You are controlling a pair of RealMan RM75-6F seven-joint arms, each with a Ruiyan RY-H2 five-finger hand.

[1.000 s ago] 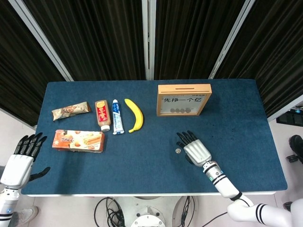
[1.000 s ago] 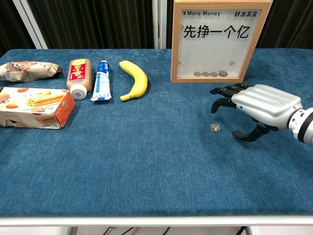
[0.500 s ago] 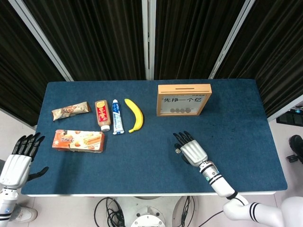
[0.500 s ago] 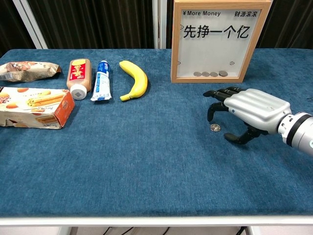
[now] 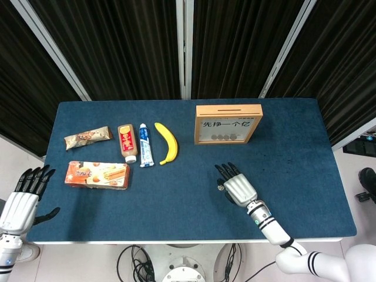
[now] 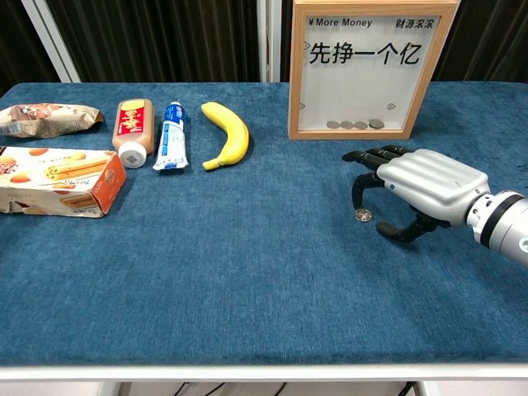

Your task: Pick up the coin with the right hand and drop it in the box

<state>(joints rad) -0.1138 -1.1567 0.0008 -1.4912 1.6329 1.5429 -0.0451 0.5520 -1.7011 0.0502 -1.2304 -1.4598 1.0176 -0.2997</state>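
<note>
Coin (image 6: 361, 215) under right hand's (image 6: 421, 186) fingertips (image 6: 356, 200)

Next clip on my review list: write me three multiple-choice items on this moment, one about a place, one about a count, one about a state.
1. Where does the coin lie?
A. on the cloth under the right robot hand's fingertips
B. beside the banana
C. on top of the box

2. How many coins show behind the box's clear front?
A. one
B. four
C. seven

3. What is the right robot hand doing?
A. carrying the coin above the box
B. lying flat on the table
C. arched over the coin, fingers spread, nothing held

Answers: 1 A, the chest view shows the coin on the cloth below the dark fingertips. 2 B, four coins sit in a row at the bottom of the box. 3 C, the coin rests on the cloth and the fingers are apart.
</note>
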